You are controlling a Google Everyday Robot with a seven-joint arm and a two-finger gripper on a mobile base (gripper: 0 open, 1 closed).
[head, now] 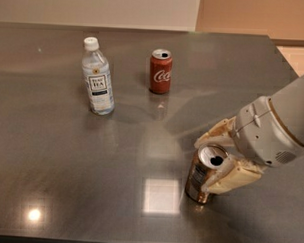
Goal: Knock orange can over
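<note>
The orange can [199,179] stands on the grey table [65,180] at the front right, with its opened silver top showing. My gripper [202,164] reaches in from the right, open, with its jaws on either side of the can. The far finger [216,132] passes just behind the can's top. The near finger [234,177] lies against the can's right side. The can looks upright or only slightly leaned.
A red Coca-Cola can [160,71] stands at the back centre. A clear tea bottle [97,83] with a white cap stands to its left. The table's right edge [289,66] runs close behind my arm, and its front edge is just below the orange can.
</note>
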